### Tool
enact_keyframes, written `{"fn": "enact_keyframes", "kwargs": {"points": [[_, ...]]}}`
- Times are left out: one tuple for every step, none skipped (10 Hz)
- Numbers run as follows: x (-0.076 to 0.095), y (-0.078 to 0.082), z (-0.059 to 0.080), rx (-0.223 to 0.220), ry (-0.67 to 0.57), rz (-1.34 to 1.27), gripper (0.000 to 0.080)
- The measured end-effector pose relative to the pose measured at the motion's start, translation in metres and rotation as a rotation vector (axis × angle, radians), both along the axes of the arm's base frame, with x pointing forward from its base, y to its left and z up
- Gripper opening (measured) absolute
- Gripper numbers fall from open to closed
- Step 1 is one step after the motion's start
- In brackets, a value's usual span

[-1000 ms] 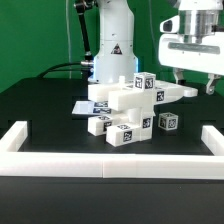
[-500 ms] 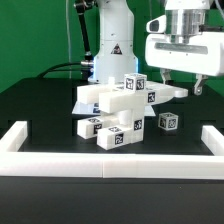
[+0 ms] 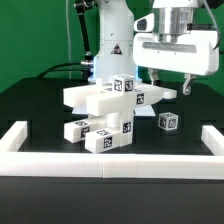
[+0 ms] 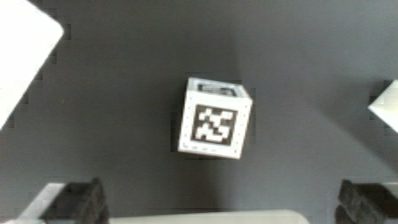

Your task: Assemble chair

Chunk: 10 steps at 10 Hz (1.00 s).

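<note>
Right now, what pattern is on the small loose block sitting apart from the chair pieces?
A black-and-white square marker tag on a white block, clearest in the wrist view.

A green backdrop (image 3: 30, 40) hangs at twelve o'clock; the black table (image 3: 30, 105) has a white border rail (image 3: 110, 162) at six.

White Panda arm (image 3: 112, 20), black triangle mark on base, black cables; boxy white hand (image 3: 166, 88), dark fingertips (image 4: 71, 203).

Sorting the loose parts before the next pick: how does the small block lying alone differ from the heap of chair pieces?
The small block is a single cube-like piece; the heap is several pieces stacked.
The block lies apart toward the exterior view's right; the heap sits toward the middle.
The block lies low on the table; the heap stands taller.
Both are white with black-and-white tags.
</note>
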<state>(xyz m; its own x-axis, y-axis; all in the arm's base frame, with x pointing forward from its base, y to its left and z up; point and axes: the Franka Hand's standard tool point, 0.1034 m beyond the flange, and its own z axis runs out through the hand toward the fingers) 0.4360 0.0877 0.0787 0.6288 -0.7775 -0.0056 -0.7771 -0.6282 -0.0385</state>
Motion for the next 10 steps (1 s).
{"fn": "enact_keyframes", "kwargs": {"points": [[0.003,-0.006,-0.001,-0.005,-0.001,0.006,0.0649],[0.005,-0.009,-0.001,-0.006,-0.003,0.010,0.0649],[0.009,-0.013,-0.001,-0.010,-0.006,0.012,0.0649],[0.013,-0.017,-0.002,-0.015,-0.010,0.017,0.0649],[0.016,-0.020,-0.001,-0.016,-0.012,0.022,0.0649],[0.019,-0.019,0.001,-0.014,-0.015,0.022,0.0649],[0.021,-0.018,0.002,-0.012,-0.020,0.023,0.0649],[0.024,-0.019,0.003,-0.013,-0.023,0.027,0.0649],[0.025,-0.021,0.002,-0.016,-0.023,0.023,0.0649],[0.024,-0.020,0.002,-0.016,-0.023,0.024,0.0649]]}}
